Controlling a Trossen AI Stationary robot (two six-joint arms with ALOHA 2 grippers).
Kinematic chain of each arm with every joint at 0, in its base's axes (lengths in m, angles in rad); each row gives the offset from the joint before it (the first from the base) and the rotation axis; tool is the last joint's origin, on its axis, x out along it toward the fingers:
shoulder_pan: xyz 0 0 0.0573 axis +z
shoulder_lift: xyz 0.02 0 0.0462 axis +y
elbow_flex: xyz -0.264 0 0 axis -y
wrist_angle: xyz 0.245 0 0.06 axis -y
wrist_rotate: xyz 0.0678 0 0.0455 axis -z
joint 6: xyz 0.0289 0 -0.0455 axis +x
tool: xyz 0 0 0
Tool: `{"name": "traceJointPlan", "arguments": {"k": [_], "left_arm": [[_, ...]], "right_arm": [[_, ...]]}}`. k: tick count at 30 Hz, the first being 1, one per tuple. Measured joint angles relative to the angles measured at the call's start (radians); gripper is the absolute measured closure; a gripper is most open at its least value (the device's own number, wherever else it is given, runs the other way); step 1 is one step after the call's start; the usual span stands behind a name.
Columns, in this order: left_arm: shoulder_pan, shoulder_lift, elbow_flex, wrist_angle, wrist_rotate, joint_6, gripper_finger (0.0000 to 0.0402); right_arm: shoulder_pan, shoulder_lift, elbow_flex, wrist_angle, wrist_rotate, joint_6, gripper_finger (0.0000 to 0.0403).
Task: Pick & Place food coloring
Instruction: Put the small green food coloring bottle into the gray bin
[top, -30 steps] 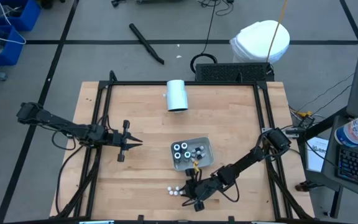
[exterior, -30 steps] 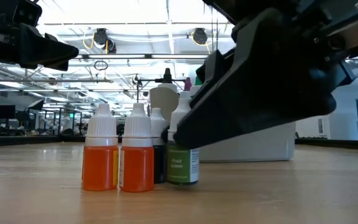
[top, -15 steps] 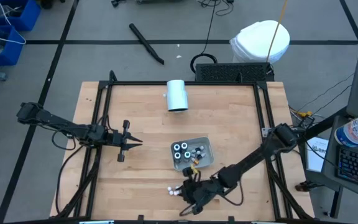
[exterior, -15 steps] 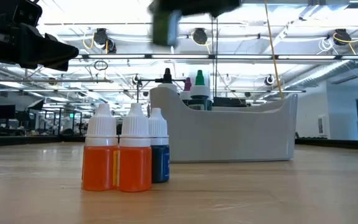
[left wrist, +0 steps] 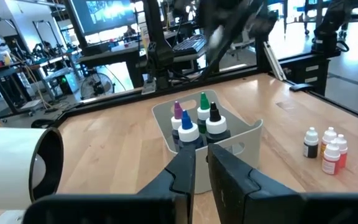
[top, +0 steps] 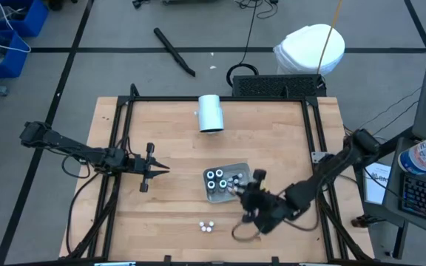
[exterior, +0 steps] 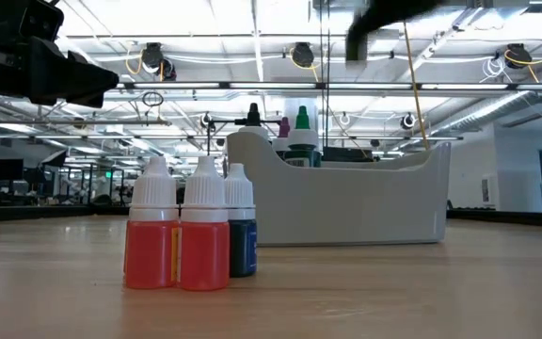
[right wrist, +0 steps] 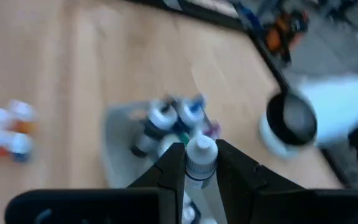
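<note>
Lifted from the four bottles (top: 206, 226), the right hand (right wrist: 201, 163) now grips a small white-capped bottle (right wrist: 200, 157) over the grey tray (top: 244, 171), at its 4 o'clock edge; released off-centre, the bottle could topple the crowded bottles inside.

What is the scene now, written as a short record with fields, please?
table: wooden top in a black frame
tray: grey tray near the table's middle, several bottles upright in it
loose bottles: four standing together on the table, in front of the tray
right gripper: above the tray, shut on a white-capped bottle
left gripper: waiting over the table's left side, holding nothing
cylinder: white cylinder lying at the table's far edge
</note>
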Motion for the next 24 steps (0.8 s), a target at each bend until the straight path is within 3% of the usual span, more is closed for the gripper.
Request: {"name": "traceJointPlan", "arguments": {"k": [2,6,9,17,24], "left_arm": [[0.0,0.0,0.0,0.0,0.0,-0.001,0.035],[0.0,0.0,0.0,0.001,-0.001,-0.001,0.035],[0.0,0.0,0.0,0.001,-0.007,0.0,0.035],[0.0,0.0,0.0,0.001,-0.008,0.018,0.035],[0.0,0.0,0.0,0.001,-0.008,0.006,0.035]], "right_arm": [[-0.038,-0.013,-0.093,0.064,-0.012,0.026,0.0344],[-0.135,-0.027,-0.23,0.278,-0.163,-0.005,0.0344],[-0.198,-0.026,-0.296,0.357,-0.21,-0.029,0.0344],[-0.266,-0.017,-0.32,0.393,-0.289,-0.026,0.0344],[-0.262,0.019,-0.32,0.471,-0.291,-0.023,0.0344]]}}
